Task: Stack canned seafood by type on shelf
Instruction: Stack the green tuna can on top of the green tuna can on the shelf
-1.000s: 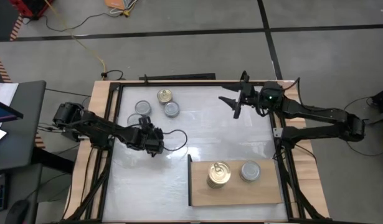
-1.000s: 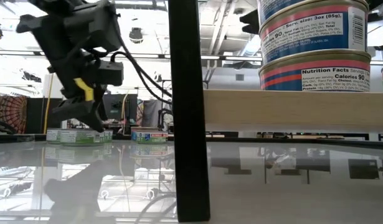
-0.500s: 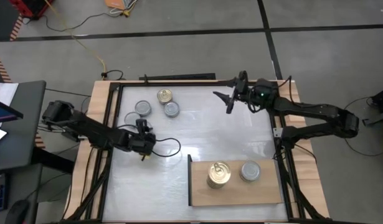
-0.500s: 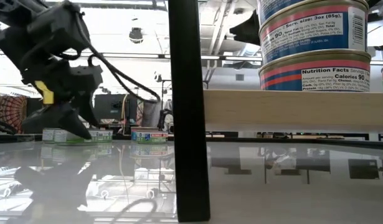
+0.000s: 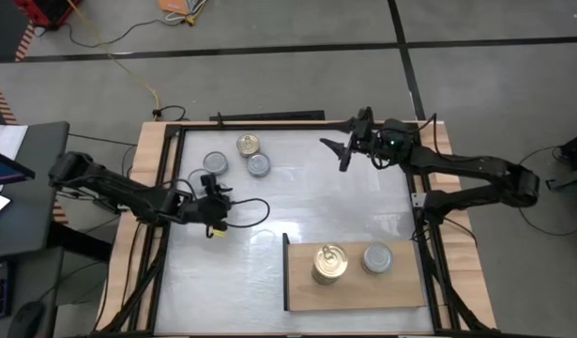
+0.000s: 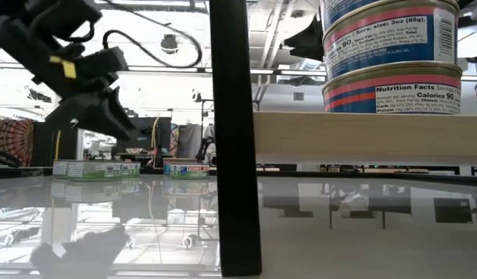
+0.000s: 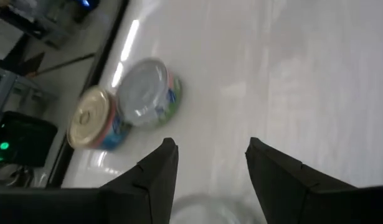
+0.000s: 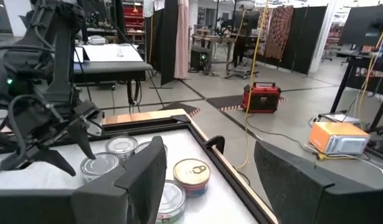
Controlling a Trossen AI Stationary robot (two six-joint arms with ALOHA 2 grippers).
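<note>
Several loose tins stand on their bases at the table's far left: a silver-lidded one, a gold-lidded one and other silver ones. The left wrist view shows a silver lid with the gold tin beside it. The wooden shelf lies near right and carries a gold-lidded stack and a silver tin. My left gripper hovers open just near of the loose tins. My right gripper hangs open over the far middle, holding nothing.
A dark upright edge stands at the shelf's left end, with the stacked tins above the board. A black cable loops beside the left wrist. Wooden rails frame the white tabletop.
My left gripper has risen above the tabletop. My right gripper has shifted a little toward the table's left. The tins have not moved.
</note>
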